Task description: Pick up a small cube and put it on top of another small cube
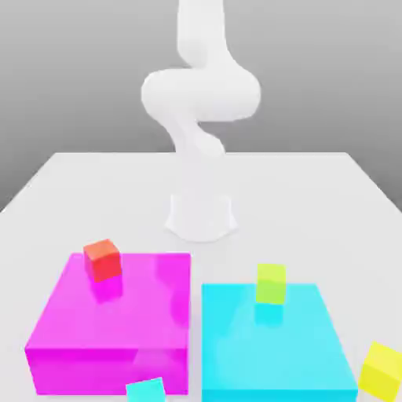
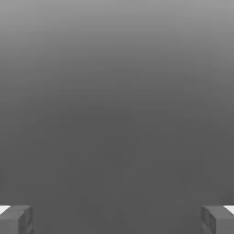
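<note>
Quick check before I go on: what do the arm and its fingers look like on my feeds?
The arm is plain glossy white with rounded, bulbous links on a flared white base; no cables or markings show. In the hand view, the gripper has two blocky grey fingers with white tops.

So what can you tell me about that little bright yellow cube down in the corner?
The small yellow cube is a plain, bright yellow block with smooth, matte-looking faces and no markings. It sits on the white table at the exterior view's lower right, turned so that one vertical edge faces the camera. It lies just beside the big cyan block; whether they touch I cannot tell. It looks far smaller than that block, and nothing rests on it.
</note>
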You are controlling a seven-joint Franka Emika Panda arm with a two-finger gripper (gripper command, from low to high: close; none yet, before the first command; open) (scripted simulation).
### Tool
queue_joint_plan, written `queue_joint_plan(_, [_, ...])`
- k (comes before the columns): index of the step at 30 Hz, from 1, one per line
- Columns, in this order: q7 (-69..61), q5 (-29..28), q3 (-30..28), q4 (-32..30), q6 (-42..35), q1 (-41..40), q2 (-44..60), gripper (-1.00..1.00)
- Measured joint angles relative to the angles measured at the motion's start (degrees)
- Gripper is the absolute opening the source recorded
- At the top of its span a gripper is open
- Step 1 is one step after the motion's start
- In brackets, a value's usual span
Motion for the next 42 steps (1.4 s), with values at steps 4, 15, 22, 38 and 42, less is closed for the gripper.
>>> queue_joint_plan(4, [-2.4,-0.9,1.9,0.3,2.4,1.9,8.6,0.00])
queue_joint_plan(15, [-8.3,-4.0,7.1,0.9,8.7,7.0,31.5,0.00])
queue_joint_plan(22, [-11.6,-6.5,9.6,1.4,12.7,11.6,46.1,0.00])
queue_joint_plan(38, [-12.8,-12.6,9.3,3.8,23.6,17.7,70.5,-1.00])
queue_joint_plan(42, [-13.2,-12.1,9.8,3.5,22.5,17.4,69.2,-1.00])
